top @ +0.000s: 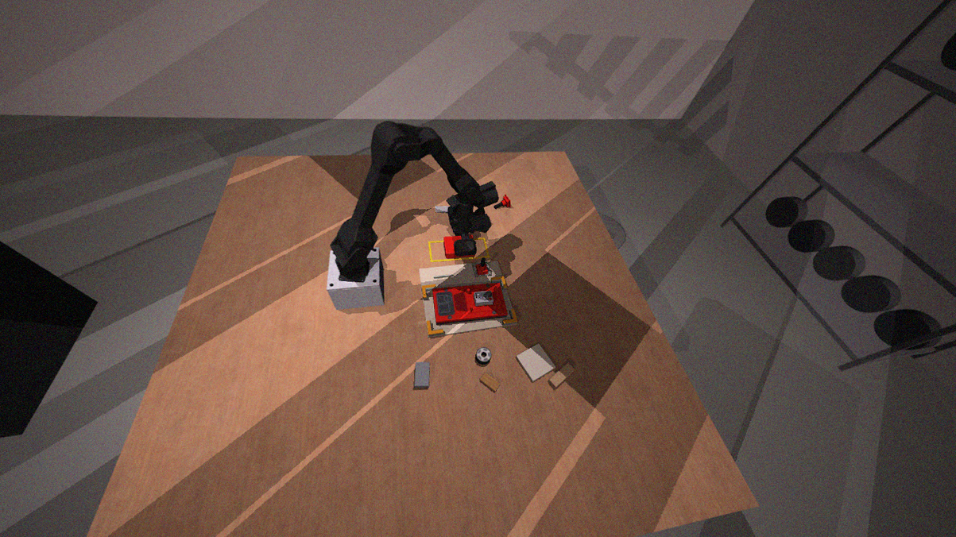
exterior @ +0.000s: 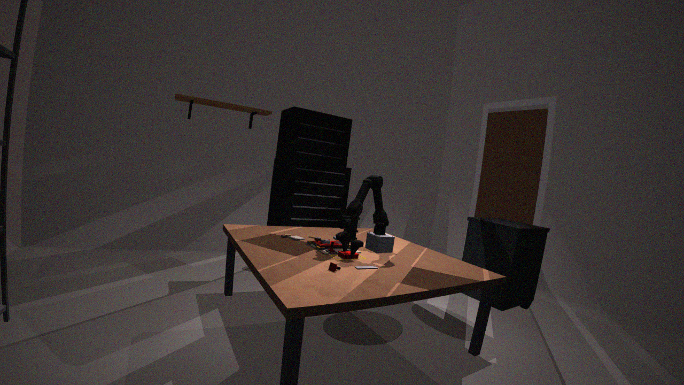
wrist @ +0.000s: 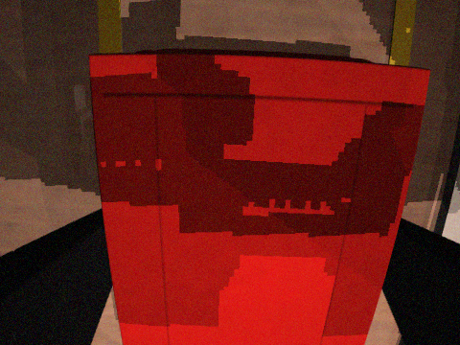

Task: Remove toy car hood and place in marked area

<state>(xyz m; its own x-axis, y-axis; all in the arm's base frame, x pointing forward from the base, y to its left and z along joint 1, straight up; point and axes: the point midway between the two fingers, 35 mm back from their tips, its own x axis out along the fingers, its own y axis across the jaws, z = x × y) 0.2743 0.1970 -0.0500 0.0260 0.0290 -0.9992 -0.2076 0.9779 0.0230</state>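
The counter (top: 259, 417) is a broad square of wood grain crossed by bands of light and shadow. The black jointed arm (top: 365, 199) rises from a grey block base (top: 357, 289) and bends down over the yellow-outlined rectangle (top: 434, 250) marking the area. The red car (top: 468, 302), flat and boxy, sits on a pale mat with orange corners, just beside that area. The hand (top: 466, 242) grips the hood (wrist: 256, 224), a smooth red panel with slightly tapering sides, low over the yellow outline; whether it touches the wood cannot be told.
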